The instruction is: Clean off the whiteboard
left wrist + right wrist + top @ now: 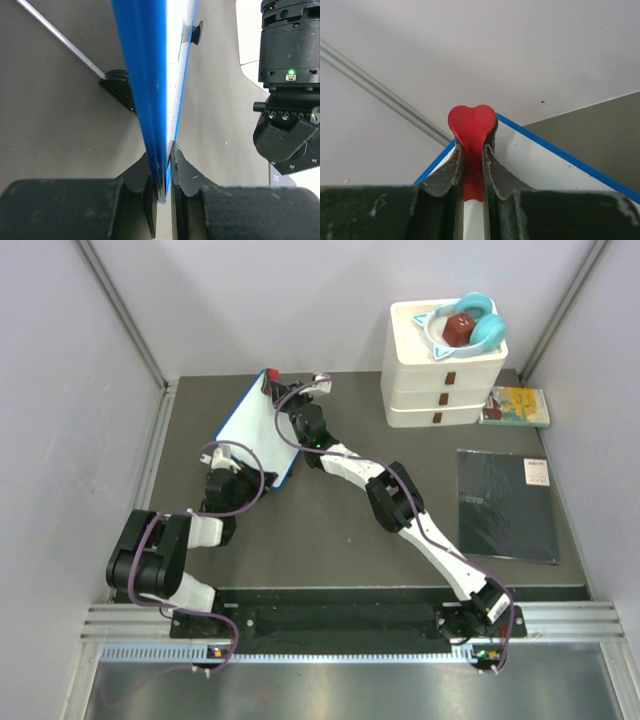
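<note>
Blue-framed whiteboard (250, 430) is at table's (340, 540) back-left, w/ black feet. L gripper (167, 150) is clamped on its near edge. R gripper (472, 145) is squeezed tight on red heart-shaped eraser (471, 120) over board's far corner.

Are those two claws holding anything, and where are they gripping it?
The left gripper pinches the whiteboard by its blue-framed edge. The right gripper clamps a red heart-shaped piece by its narrow lower part, lobes sticking out.
</note>
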